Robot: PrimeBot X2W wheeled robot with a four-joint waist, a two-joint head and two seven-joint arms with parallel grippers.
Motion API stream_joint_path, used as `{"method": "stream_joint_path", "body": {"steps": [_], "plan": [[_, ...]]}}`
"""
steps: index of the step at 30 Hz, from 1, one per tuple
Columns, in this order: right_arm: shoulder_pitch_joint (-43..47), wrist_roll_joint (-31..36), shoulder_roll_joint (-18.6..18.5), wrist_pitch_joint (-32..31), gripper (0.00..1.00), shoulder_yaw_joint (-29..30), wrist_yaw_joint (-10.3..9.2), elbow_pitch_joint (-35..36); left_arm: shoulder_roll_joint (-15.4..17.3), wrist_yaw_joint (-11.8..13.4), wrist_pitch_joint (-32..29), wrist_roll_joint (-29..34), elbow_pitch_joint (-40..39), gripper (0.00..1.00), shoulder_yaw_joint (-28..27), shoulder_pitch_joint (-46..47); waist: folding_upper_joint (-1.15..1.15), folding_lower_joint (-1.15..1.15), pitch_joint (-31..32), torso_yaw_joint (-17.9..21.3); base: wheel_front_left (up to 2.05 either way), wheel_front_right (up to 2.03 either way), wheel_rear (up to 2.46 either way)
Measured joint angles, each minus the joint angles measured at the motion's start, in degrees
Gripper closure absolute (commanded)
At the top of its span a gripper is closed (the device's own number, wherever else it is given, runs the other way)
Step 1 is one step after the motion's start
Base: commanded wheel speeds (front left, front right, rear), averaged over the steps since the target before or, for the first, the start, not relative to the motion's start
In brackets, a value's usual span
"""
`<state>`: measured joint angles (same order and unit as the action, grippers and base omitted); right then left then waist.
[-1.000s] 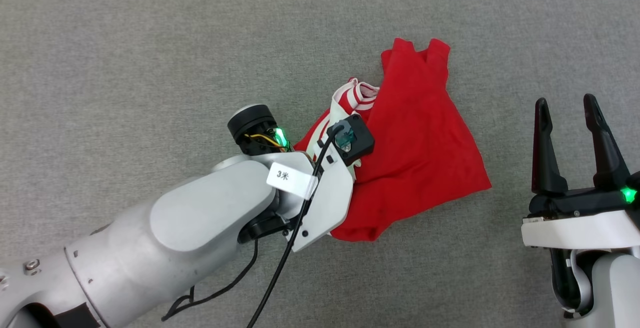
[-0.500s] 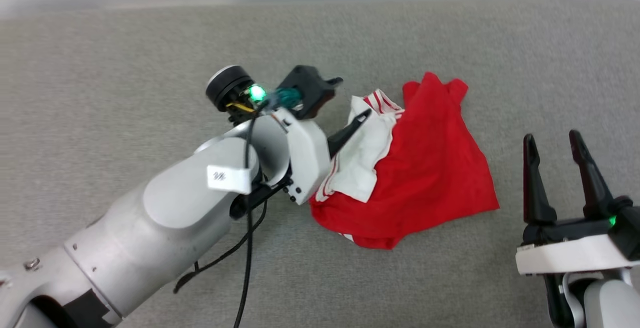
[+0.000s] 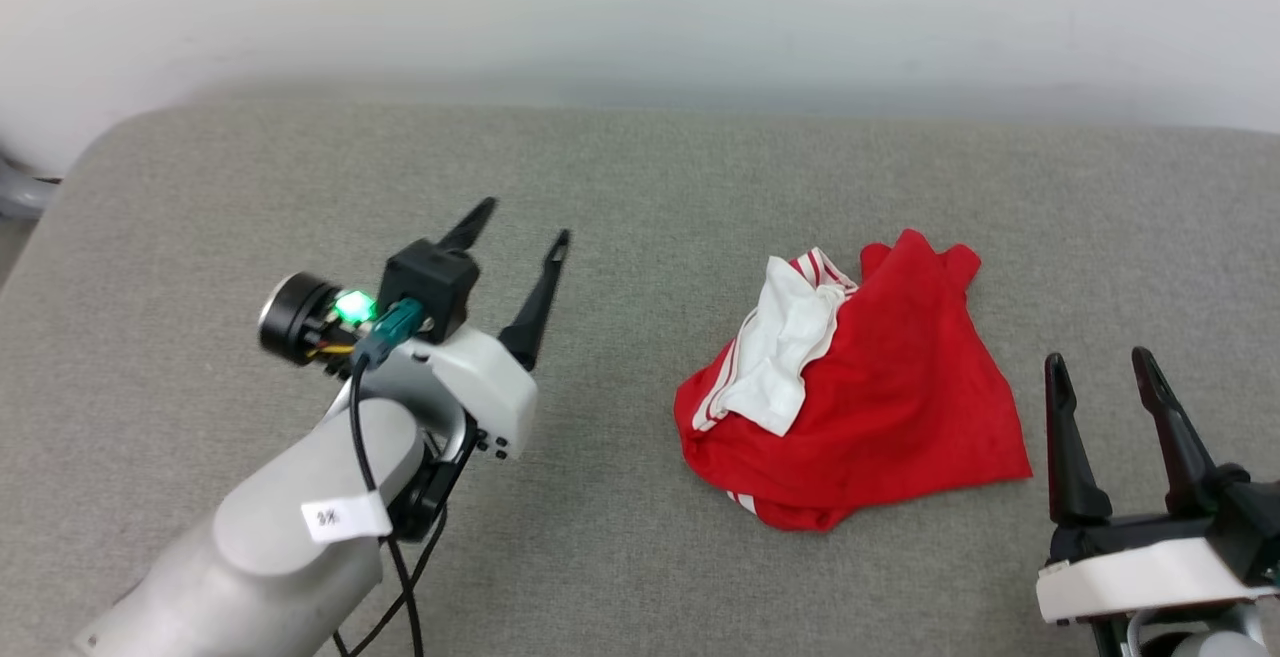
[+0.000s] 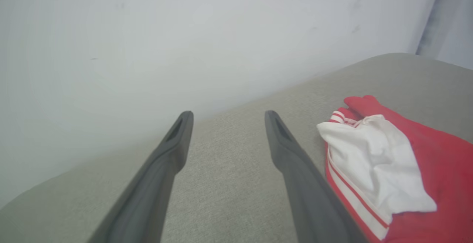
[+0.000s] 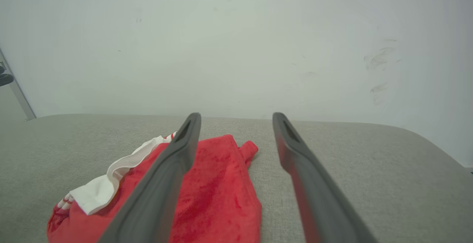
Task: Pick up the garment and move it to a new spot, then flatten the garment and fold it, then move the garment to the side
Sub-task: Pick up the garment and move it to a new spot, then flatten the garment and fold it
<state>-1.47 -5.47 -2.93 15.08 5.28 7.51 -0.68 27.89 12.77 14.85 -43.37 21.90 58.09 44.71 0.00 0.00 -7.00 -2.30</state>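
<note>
We see the garment (image 3: 880, 417) lying in a crumpled heap on the grey cloth-covered bench (image 3: 600, 167), its red body bunched up and one white sleeve (image 3: 790, 352) turned over on top, on the side toward our left arm, with striped trim along its edge. Nothing grips the garment. Our left end effector (image 3: 524, 220) stands well to the left of it, its two dark fingers spread wide and empty, pointing toward the pale wall (image 3: 640, 7) beyond the garment; in the left wrist view the sleeve lies just beside one finger, and we cannot make out any touch. Our right end effector (image 3: 1096, 359) hovers just to the right of the garment, near its lower right corner, likewise spread wide and holding nothing. We judge that the garment lies loose where it is to be worked, so the step in hand is the withdrawal: our left end effector has let go of the garment and is drawing back up and away, while our right one waits open. The heap hides the hem and the second sleeve, so we cannot tell which edge is which; the turned-over sleeve will likely want lifting off the body first, and such soft cloth may drag in layers if we pinch too deep
</note>
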Motion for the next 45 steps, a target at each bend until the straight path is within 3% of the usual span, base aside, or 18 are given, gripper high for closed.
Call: {"method": "stream_joint_path", "body": {"steps": [9, 15, 20, 27, 40, 45], "plan": [[3.4, -0.1, 0.0, 0.0, 0.0, 0.1, 0.0, -0.8, 2.1, 9.0, 0.2, 10.2, -11.3, 0.0, -17.3, -18.5, 0.0, 0.0, 4.4, -1.8, 0.0, 0.0, 0.0], [4.6, -0.5, 0.0, 0.0, 0.0, 0.3, 0.0, -0.8, 0.4, 11.3, 0.2, 16.6, -16.6, 0.0, -27.2, -30.2, 0.0, -0.01, 6.3, -2.3, 0.0, 0.0, 0.0], [5.2, -0.6, 0.0, 0.0, 0.0, 0.5, 0.0, -1.0, -2.4, 10.4, 0.2, 21.7, -19.7, 0.0, -33.4, -37.5, 0.0, 0.0, 6.8, -2.2, 0.0, 0.0, 0.0], [5.7, -1.1, 0.0, 0.0, 0.0, 0.5, 0.0, -1.3, -7.7, 6.1, 0.2, 27.9, -20.7, 0.0, -39.8, -44.4, 0.0, 0.0, 7.2, -1.9, 0.0, 0.0, 0.0], [7.2, -1.6, 0.0, 0.0, 0.0, 0.2, 0.0, -2.1, -15.7, -0.8, 0.2, 35.6, -19.6, 0.0, -48.2, -48.7, 0.0, 0.0, 8.1, -1.9, 0.0, 0.0, 0.0], [7.4, -1.6, 0.0, 0.0, 0.0, 0.0, 0.0, -2.5, -17.0, -2.6, 0.2, 37.3, -19.2, 0.0, -50.2, -49.4, 0.0, 0.0, 8.4, -1.7, 0.0, 0.0, 0.0]]}}
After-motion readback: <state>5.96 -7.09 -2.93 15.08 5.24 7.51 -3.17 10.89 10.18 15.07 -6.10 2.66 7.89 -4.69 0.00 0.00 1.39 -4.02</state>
